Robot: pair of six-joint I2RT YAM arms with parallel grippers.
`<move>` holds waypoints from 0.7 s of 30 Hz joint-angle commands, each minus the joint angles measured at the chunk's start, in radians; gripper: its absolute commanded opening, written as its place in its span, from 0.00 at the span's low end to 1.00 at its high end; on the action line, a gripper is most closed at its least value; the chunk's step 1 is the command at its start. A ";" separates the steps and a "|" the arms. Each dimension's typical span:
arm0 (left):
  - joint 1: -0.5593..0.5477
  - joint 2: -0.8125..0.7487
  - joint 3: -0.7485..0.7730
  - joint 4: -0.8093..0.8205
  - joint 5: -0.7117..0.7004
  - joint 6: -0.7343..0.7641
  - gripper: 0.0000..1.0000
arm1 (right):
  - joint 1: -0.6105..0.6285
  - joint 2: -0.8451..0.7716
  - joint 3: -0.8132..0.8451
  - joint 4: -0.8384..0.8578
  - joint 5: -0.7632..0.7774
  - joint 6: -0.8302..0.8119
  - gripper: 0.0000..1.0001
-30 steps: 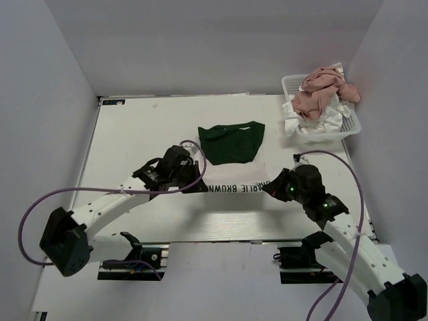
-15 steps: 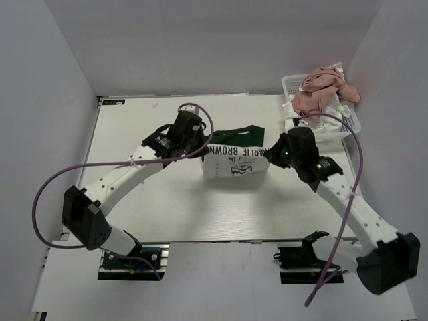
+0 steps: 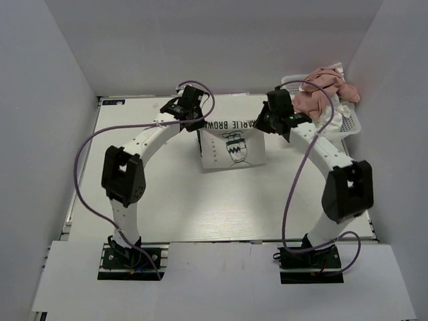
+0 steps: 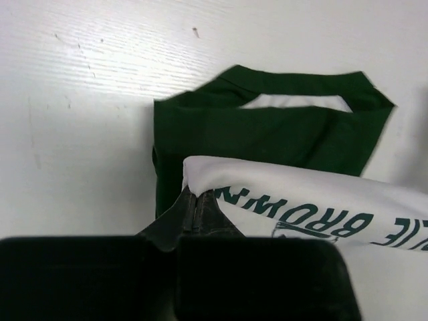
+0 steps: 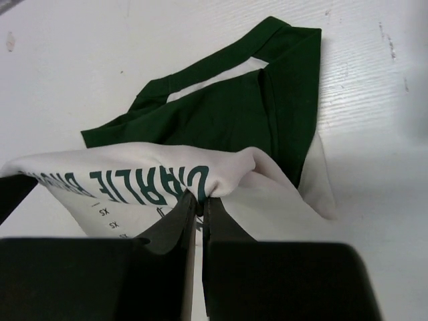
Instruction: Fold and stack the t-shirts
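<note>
Top view: the printed shirt [image 3: 231, 147] lies on the far half of the table [image 3: 147, 194], between the two arms and well apart from the basket [image 3: 289, 82] at the far right corner. We see a white body with a small cartoon drawing and dark green lettering. The left wrist view [image 4: 281, 134] and the right wrist view [image 5: 221, 114] show dark green sleeves folded flat across the chest, with a green collar around a white neck opening.

The left gripper [image 3: 198, 126] [image 4: 195, 198] is clenched on one end of a raised white edge, and the right gripper [image 3: 263, 126] [image 5: 199, 200] pinches the other end. We read the long axis along this taut edge, left to right across the table, with the lettering running beside it. From it the white panel slopes toward the arms' bases, while the collar points toward the far wall.

Pink shirts [image 3: 319, 93] are heaped in the basket.
</note>
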 commanded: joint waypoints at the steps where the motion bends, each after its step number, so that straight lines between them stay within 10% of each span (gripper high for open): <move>1: 0.060 0.098 0.137 0.004 -0.002 0.060 0.00 | -0.040 0.142 0.129 -0.008 0.002 -0.010 0.00; 6: 0.122 0.285 0.326 0.025 0.060 0.088 0.04 | -0.081 0.393 0.332 0.015 0.028 -0.004 0.11; 7: 0.123 0.312 0.352 0.025 0.071 0.097 0.42 | -0.087 0.416 0.345 0.032 0.031 -0.008 0.24; 11: 0.159 0.385 0.441 0.045 0.125 0.142 1.00 | -0.111 0.545 0.553 0.005 -0.090 -0.028 0.90; 21: 0.127 0.100 0.094 0.241 0.379 0.171 1.00 | -0.086 0.179 0.118 0.237 -0.234 -0.056 0.90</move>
